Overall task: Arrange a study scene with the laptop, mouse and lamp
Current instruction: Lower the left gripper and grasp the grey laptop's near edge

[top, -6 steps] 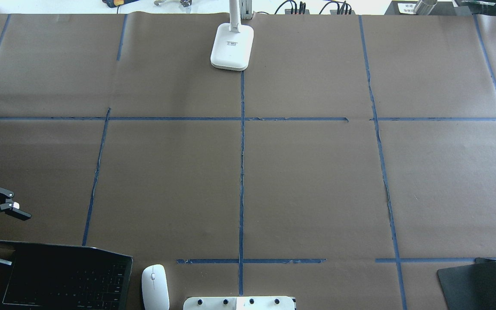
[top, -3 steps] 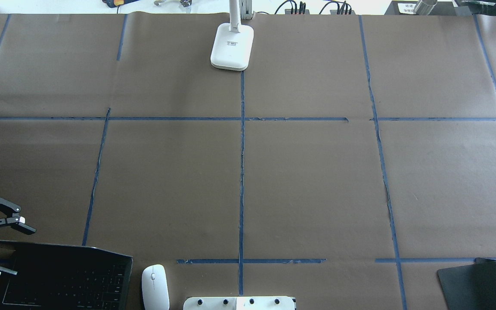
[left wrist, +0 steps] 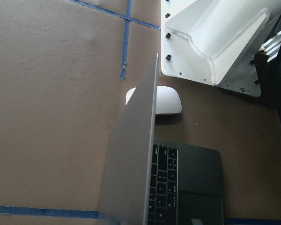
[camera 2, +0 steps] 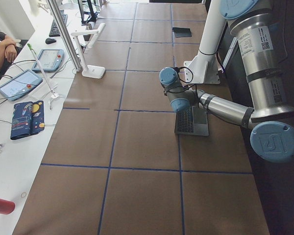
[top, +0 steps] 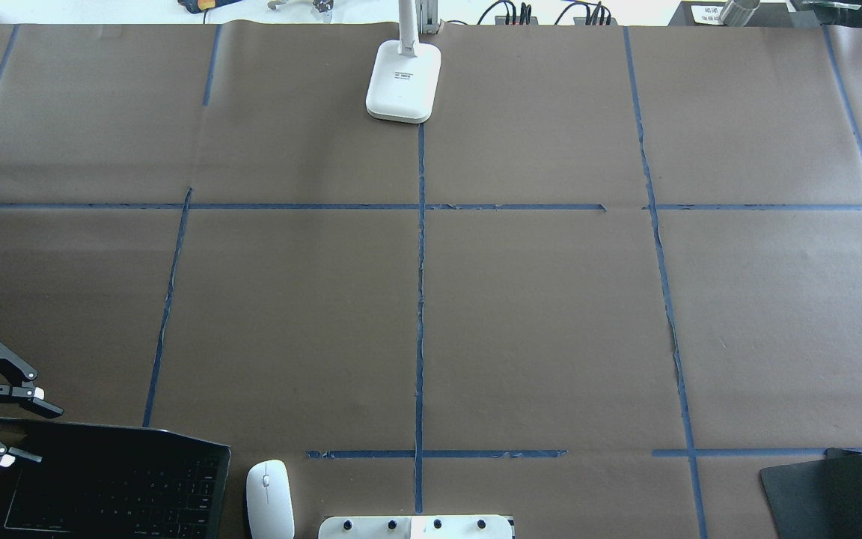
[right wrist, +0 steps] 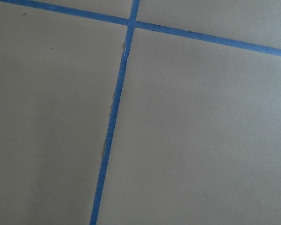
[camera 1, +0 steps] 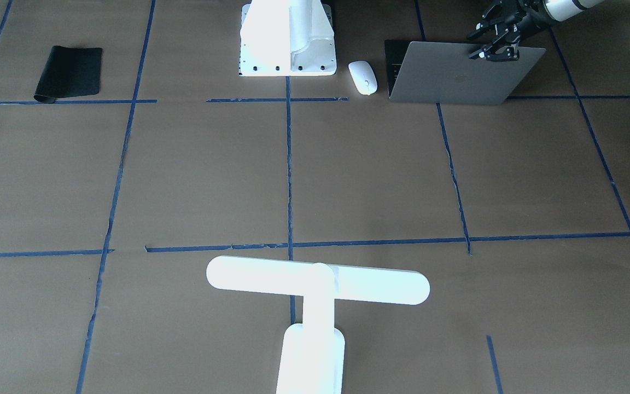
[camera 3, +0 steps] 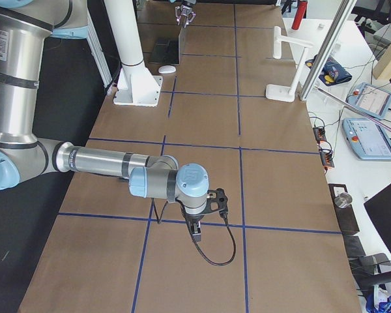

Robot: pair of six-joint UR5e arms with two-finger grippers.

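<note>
The laptop (camera 1: 457,79) is seen standing open at the robot's near-left corner of the worktop (top: 551,329), its lid raised. The left gripper (top: 40,433) is closing at the lid's upper edge near its outer corner, with one finger on each side of the lid; contact cannot be made out. The mouse (top: 269,498) is laid just beside the laptop, between it and the white mount (camera 1: 287,38). The lamp (camera 1: 318,284) is stood at the far edge, on the middle tape line. A black mat (top: 820,494) is laid at the near-right corner. The right gripper (camera 3: 197,229) is hung over a crossing of tape lines, well apart from these things; whether it is open or closed cannot be told
</note>
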